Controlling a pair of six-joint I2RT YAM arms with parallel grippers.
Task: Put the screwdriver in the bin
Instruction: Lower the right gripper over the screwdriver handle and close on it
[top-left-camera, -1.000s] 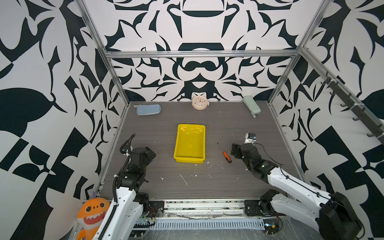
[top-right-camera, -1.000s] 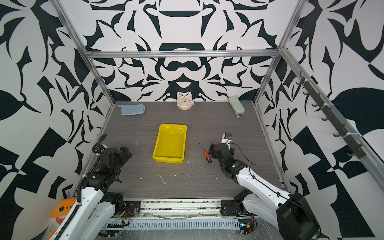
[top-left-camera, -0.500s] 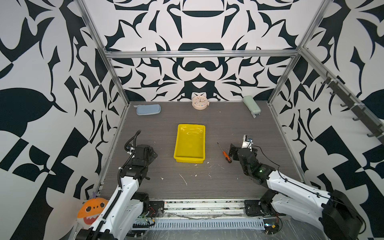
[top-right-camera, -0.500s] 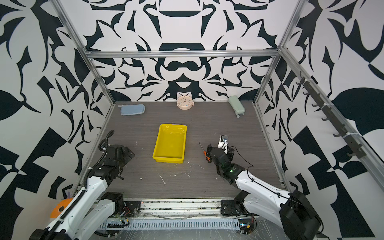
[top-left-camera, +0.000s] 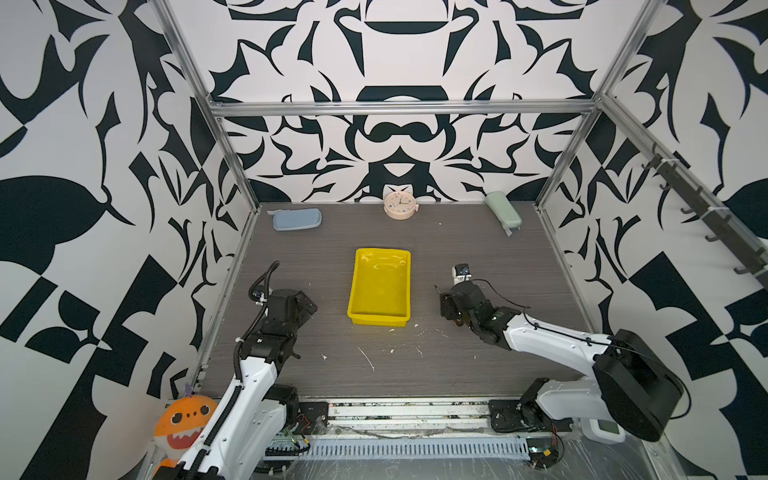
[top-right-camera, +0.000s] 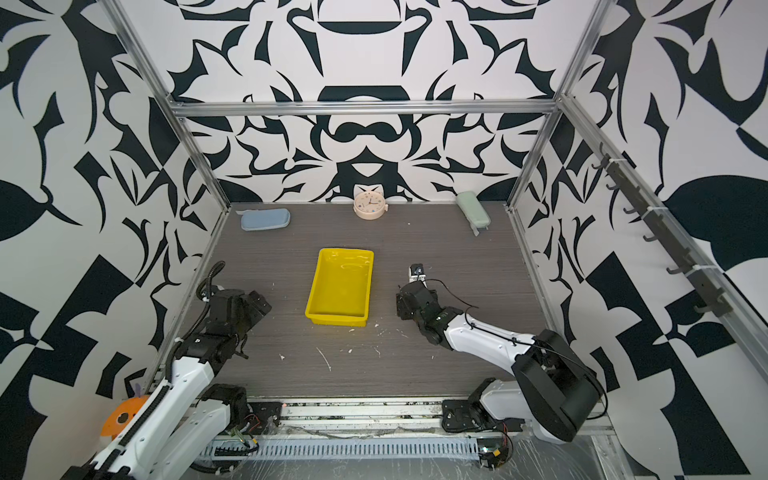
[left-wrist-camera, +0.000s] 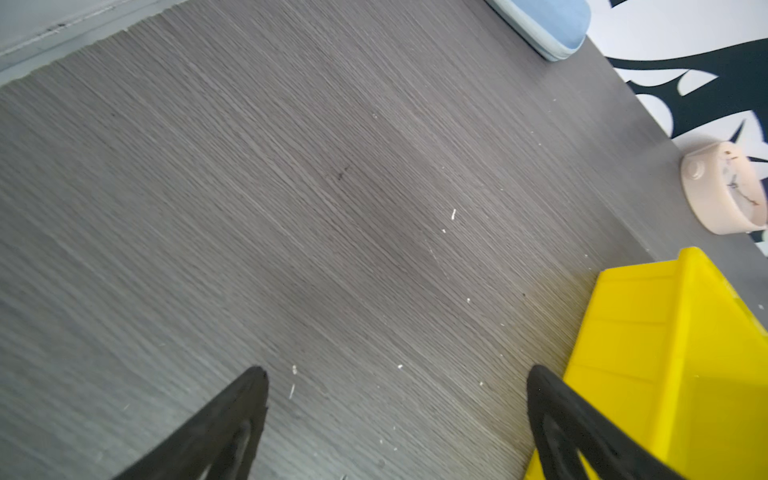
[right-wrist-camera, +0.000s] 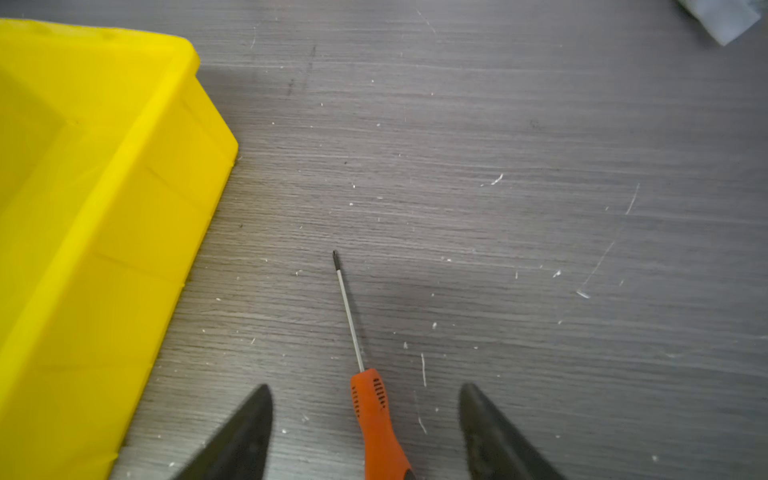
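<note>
The screwdriver (right-wrist-camera: 376, 415), orange-handled with a thin metal shaft, lies flat on the grey table just right of the yellow bin (right-wrist-camera: 104, 208). My right gripper (right-wrist-camera: 365, 388) is open and straddles the handle, with a gap on each side and no touch. In both top views the right gripper (top-left-camera: 446, 307) (top-right-camera: 405, 305) covers the handle; only the shaft tip (top-left-camera: 436, 287) pokes out. The bin (top-left-camera: 379, 320) (top-right-camera: 336, 321) is empty. My left gripper (top-left-camera: 305, 305) (left-wrist-camera: 397, 370) is open over bare table, left of the bin (left-wrist-camera: 665, 353).
Along the back wall sit a blue-grey pouch (top-left-camera: 297, 219), a small pink clock (top-left-camera: 400, 205) and a pale green pouch (top-left-camera: 503, 210). White scraps (top-left-camera: 368, 359) litter the table in front of the bin. An orange toy (top-left-camera: 185, 419) sits off the table's front left corner.
My right gripper has moved left over the screwdriver, now hiding its handle in both top views, and its jaws have narrowed. The left arm has shifted a little toward the bin.
</note>
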